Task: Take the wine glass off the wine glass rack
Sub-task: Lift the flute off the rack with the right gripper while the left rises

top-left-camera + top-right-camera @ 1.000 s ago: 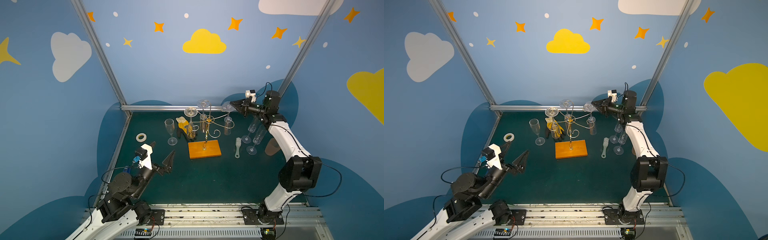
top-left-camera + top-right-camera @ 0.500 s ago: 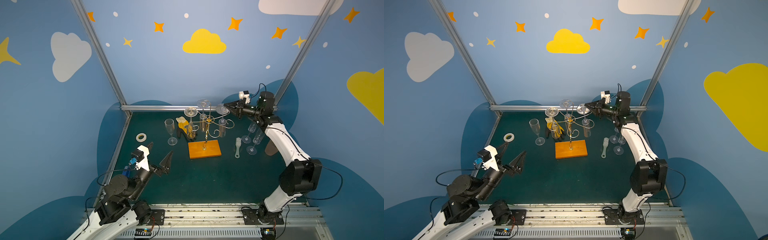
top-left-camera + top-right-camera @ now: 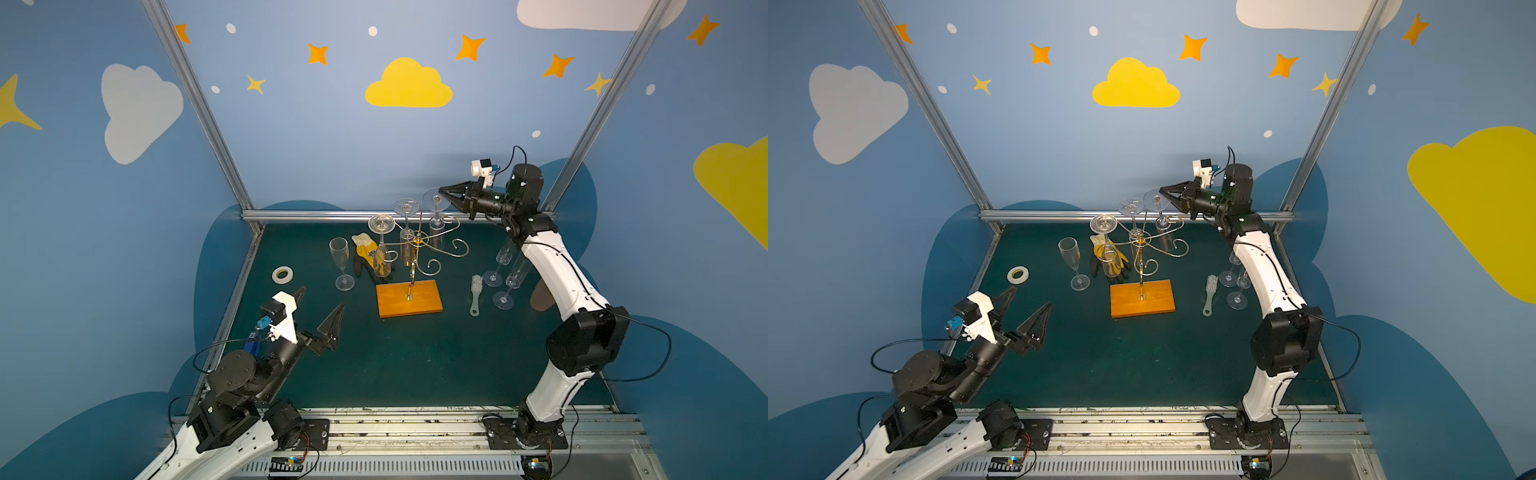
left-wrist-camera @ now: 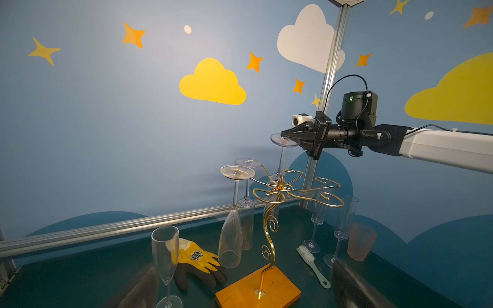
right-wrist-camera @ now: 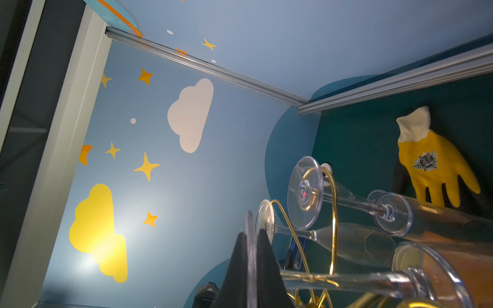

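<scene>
The right gripper (image 3: 442,191) pinched the round foot of the wine glass (image 3: 432,200), which hung upside down below it in the wine glass rack (image 3: 424,299). The left gripper (image 3: 321,297) had its jaws apart.

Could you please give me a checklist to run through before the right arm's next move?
1. The right gripper is shut on the wine glass's foot: ok.
2. The wine glass is clear of the wine glass rack: cannot tell; its bowl hangs among the arms.
3. The nearest hung glass stands apart from it: ok.
4. The left gripper is open, away from the rack: ok.
5. The orange base lies flat: ok.
</scene>
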Robot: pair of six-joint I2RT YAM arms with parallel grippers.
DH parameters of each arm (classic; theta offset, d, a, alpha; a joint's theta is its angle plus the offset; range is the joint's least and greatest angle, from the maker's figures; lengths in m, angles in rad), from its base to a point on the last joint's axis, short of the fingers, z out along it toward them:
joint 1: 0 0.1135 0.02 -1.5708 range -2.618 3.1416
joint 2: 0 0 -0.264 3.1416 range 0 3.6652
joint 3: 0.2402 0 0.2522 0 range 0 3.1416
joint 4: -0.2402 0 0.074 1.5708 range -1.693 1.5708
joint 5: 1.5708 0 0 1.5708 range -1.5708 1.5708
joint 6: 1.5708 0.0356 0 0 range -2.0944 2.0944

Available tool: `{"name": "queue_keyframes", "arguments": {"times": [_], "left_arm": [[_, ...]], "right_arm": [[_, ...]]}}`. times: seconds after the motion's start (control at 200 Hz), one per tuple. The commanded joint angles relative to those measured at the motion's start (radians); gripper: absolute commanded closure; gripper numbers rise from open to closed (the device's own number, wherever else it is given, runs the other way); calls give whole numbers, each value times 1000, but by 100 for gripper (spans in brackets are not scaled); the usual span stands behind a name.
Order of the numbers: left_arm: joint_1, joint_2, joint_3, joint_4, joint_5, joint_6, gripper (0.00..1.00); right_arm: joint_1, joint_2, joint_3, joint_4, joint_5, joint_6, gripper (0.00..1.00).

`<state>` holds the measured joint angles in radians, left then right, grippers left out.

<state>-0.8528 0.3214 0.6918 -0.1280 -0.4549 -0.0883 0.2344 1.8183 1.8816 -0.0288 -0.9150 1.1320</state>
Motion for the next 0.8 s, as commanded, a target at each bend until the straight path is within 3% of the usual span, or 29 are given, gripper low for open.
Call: {"name": "queue_keyframes", "arguments": {"times": [0.0,0.255,0.491,0.616,0.796], "left_arm": [[3,17,41,-17,-4,-57,1],[3,98,144,-40,79,-172,1],[13,286,374,-122,283,-223,1],[56,392,506,-180,434,-261,1],[181,456,573,-133,574,-374,1]], "right_arm": [[-14,31,74,8,5,-52,100],[-26,-5,78,90,20,-171,100],[-27,-157,-68,224,81,-330,100],[-27,-267,-168,311,115,-446,100],[-18,-429,-321,418,105,-622,100]]}}
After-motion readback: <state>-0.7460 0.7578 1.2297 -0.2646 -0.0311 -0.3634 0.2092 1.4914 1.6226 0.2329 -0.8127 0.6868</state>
